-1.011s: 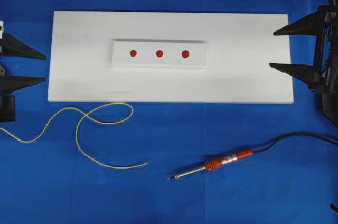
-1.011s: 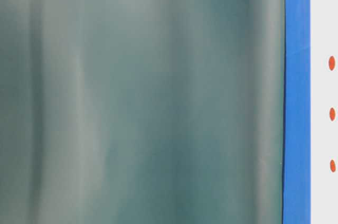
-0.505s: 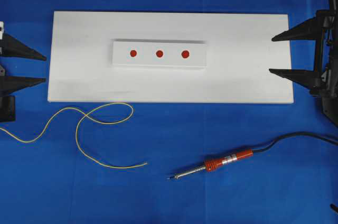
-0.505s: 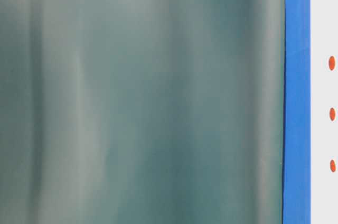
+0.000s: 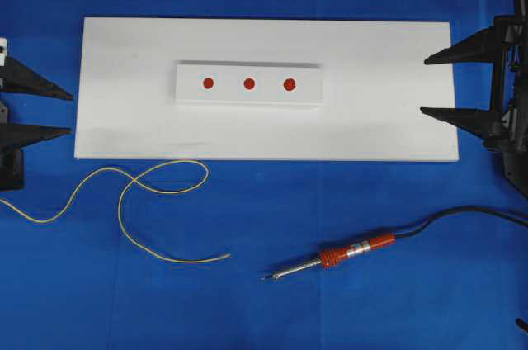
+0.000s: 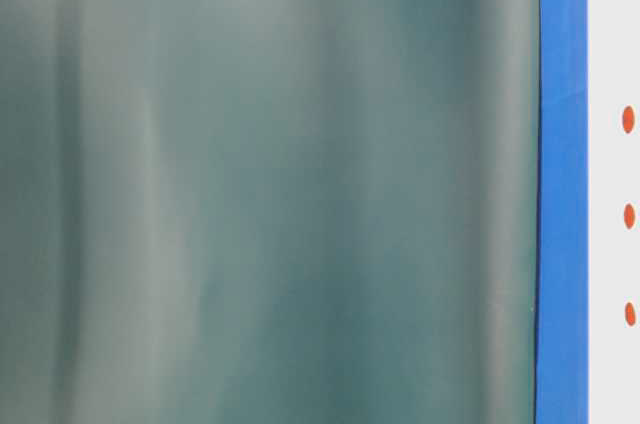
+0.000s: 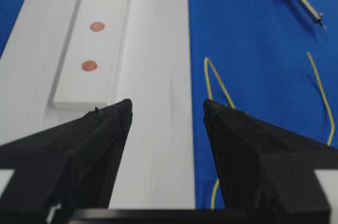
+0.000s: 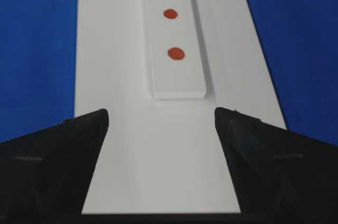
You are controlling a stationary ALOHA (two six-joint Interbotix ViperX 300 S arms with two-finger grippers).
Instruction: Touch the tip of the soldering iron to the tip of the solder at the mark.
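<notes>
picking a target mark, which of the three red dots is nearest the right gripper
The dot at the right end of the row on the raised strip; the other two sit further left, away from the right gripper.

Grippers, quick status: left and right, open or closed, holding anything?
Left gripper: open, empty, at the white board's left end.
Right gripper: open, empty, at its right end.

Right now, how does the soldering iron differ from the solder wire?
The soldering iron is straight and rigid, red-handled with a metal shaft; the solder is thin, yellow and looped in curves. The iron lies right of centre, the solder to the left. Both rest untouched on the blue surface.
</notes>
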